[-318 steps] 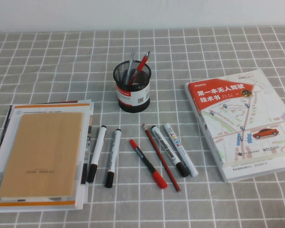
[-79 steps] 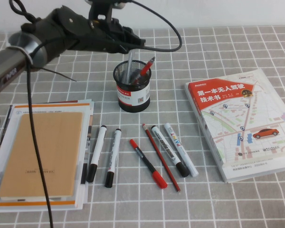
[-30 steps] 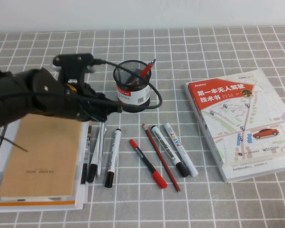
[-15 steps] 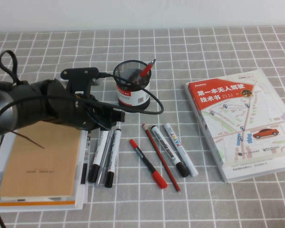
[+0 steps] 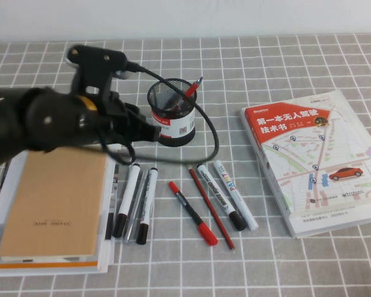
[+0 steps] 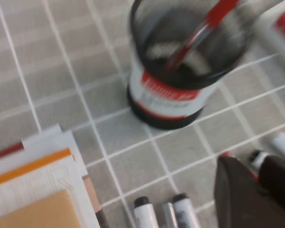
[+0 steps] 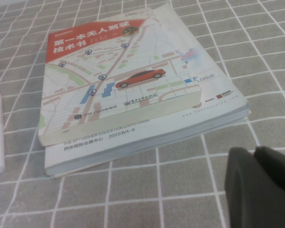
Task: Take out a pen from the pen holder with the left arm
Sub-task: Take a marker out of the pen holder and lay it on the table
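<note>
The black mesh pen holder (image 5: 173,117) (image 6: 180,66) stands at the middle back of the table with one red pen (image 5: 188,88) (image 6: 204,28) leaning in it. A silver pen (image 5: 136,207) (image 6: 167,216) lies flat on the cloth between two black-and-white markers. My left gripper (image 5: 152,133) (image 6: 254,165) hovers just left of the holder's base, above the tops of those markers, its fingers drawn together with nothing between them. My right gripper (image 7: 255,153) is shut and empty, low over the cloth beside the book; the high view does not show it.
A thick book (image 5: 315,161) (image 7: 133,85) lies at the right. A stack of notebooks (image 5: 55,204) (image 6: 33,190) lies at the left. Two markers (image 5: 127,198), a red pen (image 5: 193,212), a red pencil (image 5: 209,204) and two more markers (image 5: 226,197) lie in a row in front of the holder.
The silver pen, carried over the markers a second ago, now lies between them. My left gripper has let go, risen and moved back toward the holder.
</note>
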